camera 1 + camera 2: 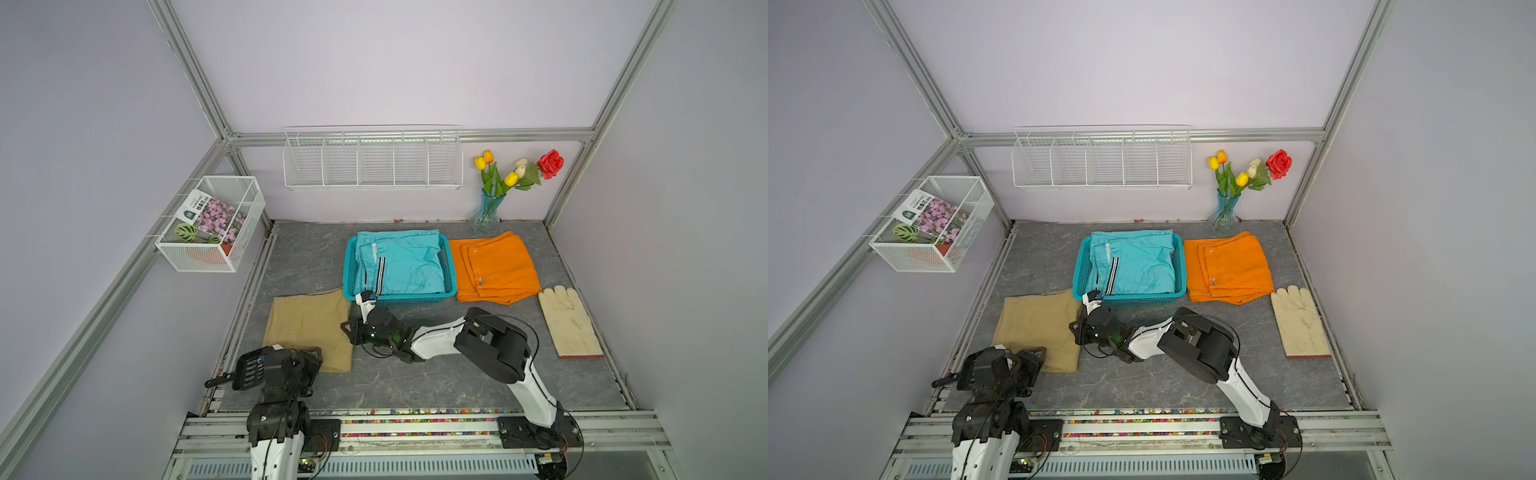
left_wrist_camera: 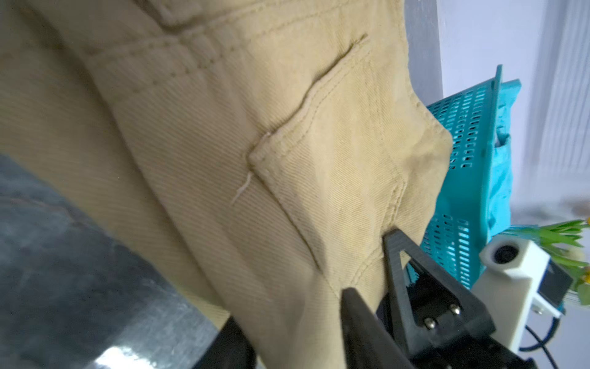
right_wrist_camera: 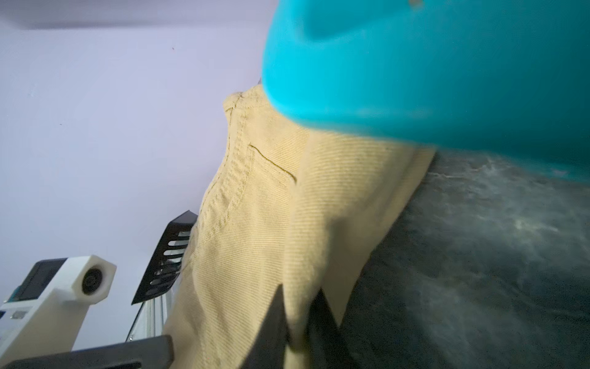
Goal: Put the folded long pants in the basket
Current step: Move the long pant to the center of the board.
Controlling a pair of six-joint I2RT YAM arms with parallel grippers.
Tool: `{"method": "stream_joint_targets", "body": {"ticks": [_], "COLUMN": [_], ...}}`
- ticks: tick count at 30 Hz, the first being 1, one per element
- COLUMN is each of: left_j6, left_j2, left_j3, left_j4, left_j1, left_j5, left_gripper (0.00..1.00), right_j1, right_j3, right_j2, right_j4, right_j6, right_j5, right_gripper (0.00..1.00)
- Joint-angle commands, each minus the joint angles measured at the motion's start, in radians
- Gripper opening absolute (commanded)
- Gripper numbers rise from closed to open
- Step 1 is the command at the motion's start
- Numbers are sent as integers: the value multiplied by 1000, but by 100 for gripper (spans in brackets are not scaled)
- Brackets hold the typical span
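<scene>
The right claw [image 3: 298, 313] is clenched on an edge of the plain tan folded cloth pants [image 1: 309, 324], which lie on the grey table [image 1: 436, 374] just beside the rectangular teal perforated plastic basket [image 1: 407, 298]. The left claw [image 2: 370, 262] straddles the same cloth, loose and opening. Turquoise striped folded pants [image 1: 407, 262] fill the basket, and orange folded pants [image 1: 494, 266] lie alongside it.

Three folded cloth pants [image 1: 407, 262] [image 1: 494, 266] [image 1: 307, 324]: turquoise striped, orange, tan. One teal perforated plastic basket [image 1: 415, 298], one cream glove [image 1: 569, 324], two white wire baskets [image 1: 372, 162] [image 1: 212, 224], one glass vase [image 1: 486, 212].
</scene>
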Motion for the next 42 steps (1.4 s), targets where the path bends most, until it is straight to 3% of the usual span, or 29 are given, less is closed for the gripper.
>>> {"method": "stream_joint_targets", "body": {"ticks": [1,3,8,14,18,23,24,25,26,30,37,42], "left_j6": [49,50,88,158,210,218,206,193,180,150,170,232], "left_j2": [17,37,176,306,379,419,414,404,390,365,553,569], "left_j3": [131,169,231,390,420,335,331,336,337,248,139,91], "left_j4": [-114,-118,-20,-39,-35,29,19,-6,-15,96,276,361], "left_j1": [-5,-4,-4,-4,-4,-5,-4,-6,-10,-16,-16,-16], "left_j5": [-13,-15,76,80,99,154,143,110,76,82,-13,-1], "left_gripper": [58,74,76,81,82,83,86,98,99,99,99,99], "right_j1": [-10,-6,8,27,25,24,24,24,24,22,20,21], "right_j3": [-60,-97,-265,-491,-617,-691,-696,-705,-717,-739,-748,-771], "right_j2": [-15,-44,-165,-309,-390,-492,-503,-512,-518,-547,-649,-721], "right_j4": [-38,-29,-6,49,68,-23,-35,-34,-28,-42,-203,-242], "right_j6": [42,38,26,25,23,-7,-9,-9,-9,-16,-9,-19], "right_j5": [-17,-11,37,86,115,160,165,170,175,207,291,319], "right_gripper": [3,0,0,0,0,0,0,0,0,0,0,0]}}
